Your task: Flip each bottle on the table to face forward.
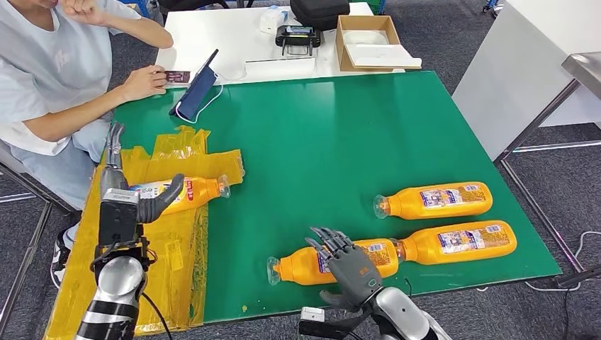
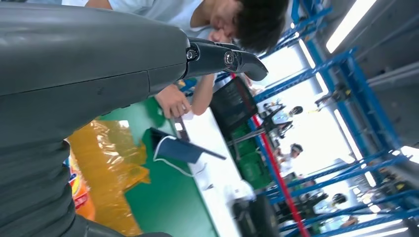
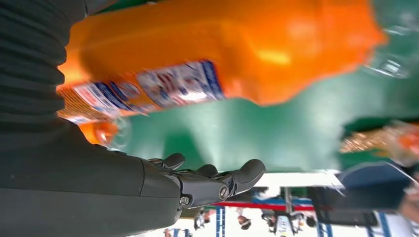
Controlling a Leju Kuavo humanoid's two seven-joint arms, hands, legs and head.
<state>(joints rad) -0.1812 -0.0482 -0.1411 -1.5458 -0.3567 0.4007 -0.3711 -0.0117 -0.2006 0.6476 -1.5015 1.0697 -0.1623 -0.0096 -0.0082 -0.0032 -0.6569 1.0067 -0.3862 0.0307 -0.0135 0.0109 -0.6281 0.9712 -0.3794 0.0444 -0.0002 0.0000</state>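
Four orange bottles lie on their sides on the green table (image 1: 319, 142). One bottle (image 1: 195, 191) rests on a yellow plastic sheet (image 1: 177, 241) at the left. My left hand (image 1: 131, 205) is beside its base, fingers apart, thumb lying across the label. That bottle's label edge (image 2: 78, 190) shows past the left hand (image 2: 99, 74) in the left wrist view. My right hand (image 1: 349, 261) hovers with spread fingers over the near bottle (image 1: 298, 268), whose cap points left. Close under the right hand (image 3: 197, 187) is its orange body (image 3: 222, 49). Two more bottles (image 1: 436, 200) (image 1: 461, 241) lie at the right.
A person sits at the table's left corner, one hand on a phone (image 1: 177, 76). A dark blue tablet stand (image 1: 195, 88) leans at the far left edge. Behind, a white table holds a cardboard box (image 1: 368, 42) and black cases. A metal frame (image 1: 538, 127) stands right.
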